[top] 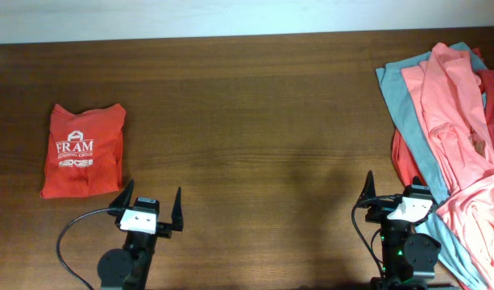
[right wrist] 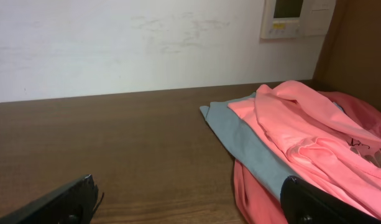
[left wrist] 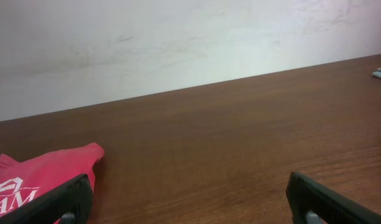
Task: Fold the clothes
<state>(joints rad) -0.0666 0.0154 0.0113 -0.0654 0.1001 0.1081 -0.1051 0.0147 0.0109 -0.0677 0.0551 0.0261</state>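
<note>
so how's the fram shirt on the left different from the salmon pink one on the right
The FRAM shirt is folded into a rectangle; the salmon-pink shirt lies spread and rumpled. The FRAM shirt sits alone; the salmon-pink shirt lies on a grey-blue shirt in a pile. The FRAM shirt carries bold white lettering; the salmon-pink shirt shows none. Both rest on the table.

My overhead view looks straight down on the table from well above, its near edge at the bottom of frame. The left wrist view sits low by that near edge and faces the far edge and the wall. It shares the folded orange-red shirt near the left edge with the overhead. The right wrist view, equally low, faces the same way and shares the pile of clothes at the right edge.
</note>
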